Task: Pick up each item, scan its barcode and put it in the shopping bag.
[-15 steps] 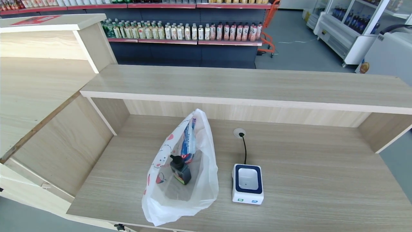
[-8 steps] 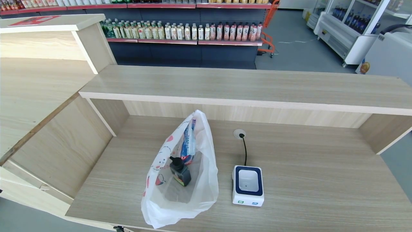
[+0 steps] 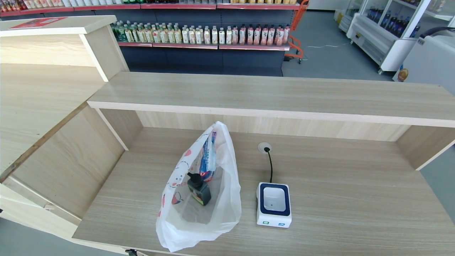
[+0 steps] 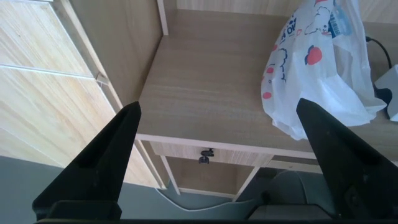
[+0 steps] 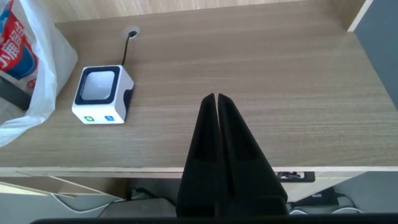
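We hold the left jaws spread wide, the shopping bag (image 4: 323,81) lying ahead, long axis pointing away from them. Our right jaws press together, scanner (image 5: 102,93) ahead.

white shopping bag (image 3: 227,199) — red cartoon print, navy-white scanner (image 3: 273,204)

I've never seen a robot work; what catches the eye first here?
A white shopping bag stands open on the wooden counter, with a dark bottle and a blue packet inside. To its right sits a white and blue scanner. Off the counter's near edge, the left claw is wide open and the right claw shut.
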You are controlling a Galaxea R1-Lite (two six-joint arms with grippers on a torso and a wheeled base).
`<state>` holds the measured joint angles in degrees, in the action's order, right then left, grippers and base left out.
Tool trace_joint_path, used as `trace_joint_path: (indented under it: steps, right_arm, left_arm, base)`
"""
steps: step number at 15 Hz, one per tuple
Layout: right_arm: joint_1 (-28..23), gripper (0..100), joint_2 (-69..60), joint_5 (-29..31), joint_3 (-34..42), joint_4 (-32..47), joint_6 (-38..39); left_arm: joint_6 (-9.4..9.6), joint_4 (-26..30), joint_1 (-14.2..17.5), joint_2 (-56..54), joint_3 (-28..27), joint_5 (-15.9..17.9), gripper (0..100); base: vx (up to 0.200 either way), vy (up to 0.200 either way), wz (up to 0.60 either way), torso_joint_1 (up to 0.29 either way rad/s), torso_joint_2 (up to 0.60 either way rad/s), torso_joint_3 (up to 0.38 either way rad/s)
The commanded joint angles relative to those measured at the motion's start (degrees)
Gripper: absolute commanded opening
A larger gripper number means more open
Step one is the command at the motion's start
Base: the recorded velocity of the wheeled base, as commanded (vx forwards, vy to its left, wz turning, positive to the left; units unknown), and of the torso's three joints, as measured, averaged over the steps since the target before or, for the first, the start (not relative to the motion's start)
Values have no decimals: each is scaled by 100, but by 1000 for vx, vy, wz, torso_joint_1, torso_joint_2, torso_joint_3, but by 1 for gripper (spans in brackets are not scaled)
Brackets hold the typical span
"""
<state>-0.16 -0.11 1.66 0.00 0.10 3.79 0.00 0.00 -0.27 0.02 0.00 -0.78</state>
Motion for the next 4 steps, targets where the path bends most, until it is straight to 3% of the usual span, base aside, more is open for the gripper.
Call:
trace_joint_path:
  steps: [1, 4]
  right_arm:
    - [-2, 0, 11, 1, 0, -1, -10]
    - [-2, 0, 11, 1, 0, -1, -45]
  left_arm:
    - [0, 0, 0, -2, 0, -1, 100]
    - [0, 0, 0, -2, 0, -1, 100]
  base:
    - [0, 0, 0, 0, 0, 0]
    - [0, 0, 0, 0, 0, 0]
